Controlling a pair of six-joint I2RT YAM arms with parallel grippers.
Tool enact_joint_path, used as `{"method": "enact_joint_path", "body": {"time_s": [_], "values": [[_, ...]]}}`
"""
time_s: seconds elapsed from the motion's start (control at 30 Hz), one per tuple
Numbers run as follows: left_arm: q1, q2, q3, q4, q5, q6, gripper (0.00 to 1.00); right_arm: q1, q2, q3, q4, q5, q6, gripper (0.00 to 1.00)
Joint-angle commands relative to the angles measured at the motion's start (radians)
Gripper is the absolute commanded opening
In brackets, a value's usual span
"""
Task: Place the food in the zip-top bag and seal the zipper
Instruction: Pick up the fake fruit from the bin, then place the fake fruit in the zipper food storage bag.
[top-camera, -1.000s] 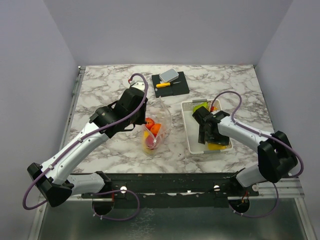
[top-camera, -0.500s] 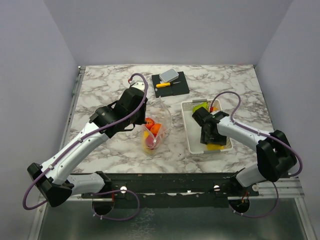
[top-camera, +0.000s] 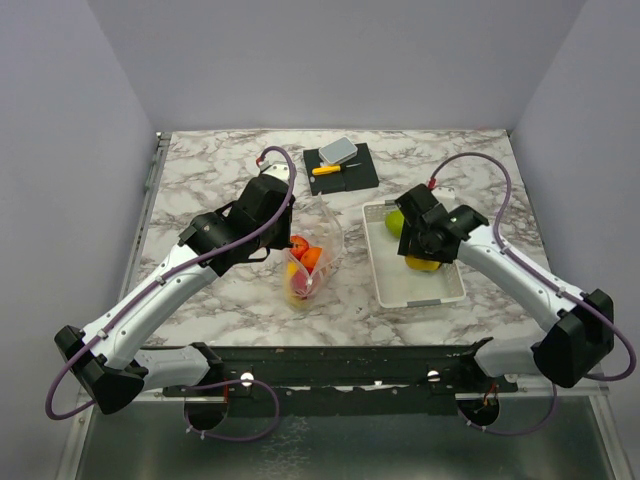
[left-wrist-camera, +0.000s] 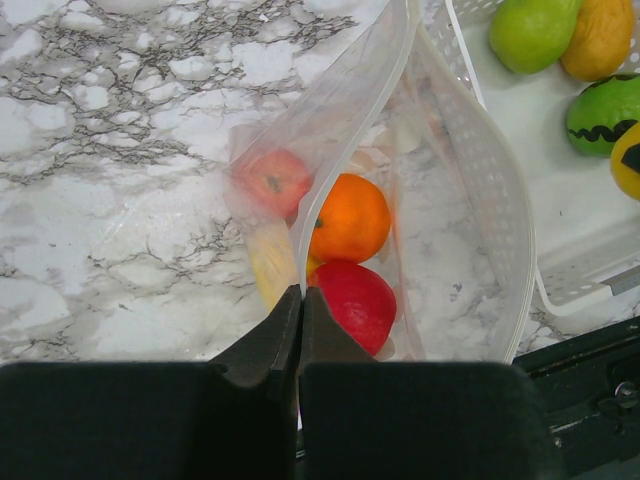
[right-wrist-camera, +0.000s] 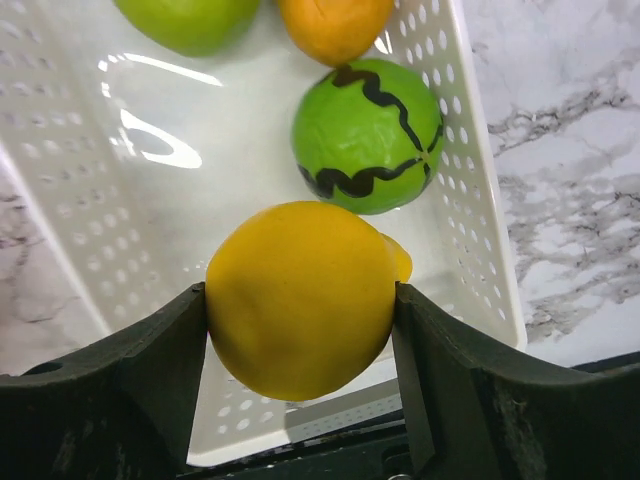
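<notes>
Right gripper (right-wrist-camera: 300, 310) clamps yellow fruit (right-wrist-camera: 295, 270) over the basket (right-wrist-camera: 470, 170); left gripper (left-wrist-camera: 301, 300) pinches the open bag's (left-wrist-camera: 475, 210) rim.

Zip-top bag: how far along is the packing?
Done: several fruits sit in the bag. In hand: left end effector pinches the bag's rim; right end effector grips a yellow fruit over the basket. Left: three more in the basket; zipper open.
</notes>
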Motion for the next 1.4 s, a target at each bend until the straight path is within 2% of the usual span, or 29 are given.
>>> {"method": "enact_joint_path", "body": {"time_s": [0.0, 0.47, 0.83, 1.1, 1.37], "values": [[0.006, -0.002, -0.003, 0.011, 0.01, 0.01, 0.0, -0.006, -0.047, 0.086, -0.027, -0.037, -0.052, 0.28], [0.006, 0.003, 0.003, 0.009, 0.013, 0.01, 0.0, 0.018, -0.129, 0.28, 0.106, -0.293, -0.145, 0.25], [0.007, 0.004, 0.004, 0.009, 0.016, 0.003, 0.0, 0.157, -0.077, 0.396, 0.237, -0.434, -0.197, 0.25], [0.008, 0.002, 0.005, 0.01, 0.015, 0.004, 0.0, 0.191, -0.032, 0.415, 0.345, -0.563, -0.175, 0.25], [0.009, 0.0, 0.004, 0.009, 0.015, 0.004, 0.0, 0.241, 0.02, 0.379, 0.434, -0.602, -0.128, 0.25]]}}
